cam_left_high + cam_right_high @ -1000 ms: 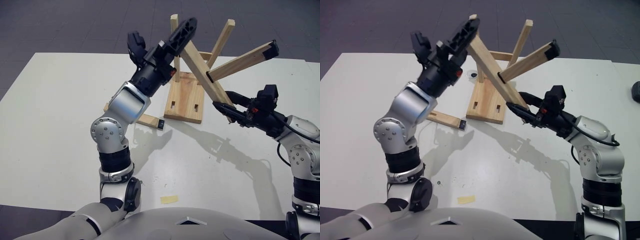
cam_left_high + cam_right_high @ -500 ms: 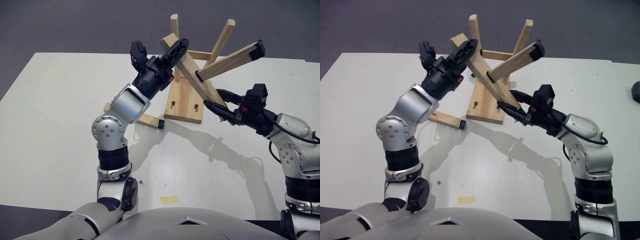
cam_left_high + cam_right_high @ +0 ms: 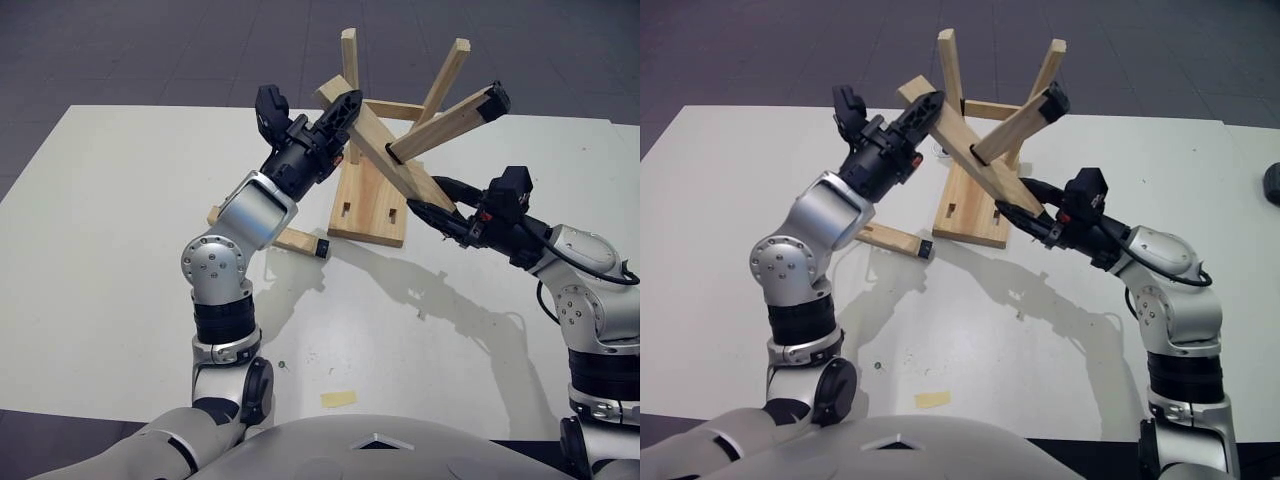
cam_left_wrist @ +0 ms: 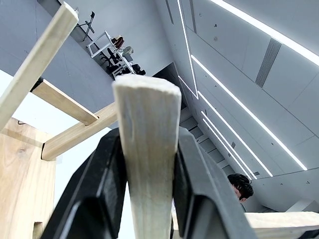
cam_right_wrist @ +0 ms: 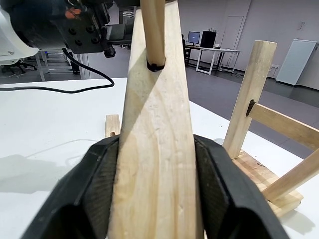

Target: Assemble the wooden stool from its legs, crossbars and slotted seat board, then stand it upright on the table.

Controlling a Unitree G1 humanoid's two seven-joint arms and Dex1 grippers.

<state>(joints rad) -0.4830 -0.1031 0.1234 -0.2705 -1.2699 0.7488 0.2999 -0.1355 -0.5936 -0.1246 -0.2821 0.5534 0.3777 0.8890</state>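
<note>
The slotted seat board (image 3: 372, 205) lies flat at the table's far middle. Two legs (image 3: 349, 62) rise from it, joined by a crossbar (image 3: 398, 108). Above the board a long wooden leg (image 3: 385, 150) slants down to the right, with a second black-capped leg (image 3: 455, 118) branching off it. My left gripper (image 3: 340, 108) is shut on its upper end, as the left wrist view shows with the leg (image 4: 147, 149) between black fingers (image 4: 97, 199). My right gripper (image 3: 430, 210) is shut on the lower end, the leg (image 5: 157, 149) clamped between its pads (image 5: 102, 184).
A loose wooden piece (image 3: 298, 240) with a black end lies on the table beside my left arm. A scrap of yellow tape (image 3: 338, 398) sits near the front edge. White tabletop (image 3: 110, 220) stretches to the left and in front.
My right gripper carried the held leg pair leftward. Its upper end dropped lower, and the black-capped leg now stands closer to the upright legs on the seat board.
</note>
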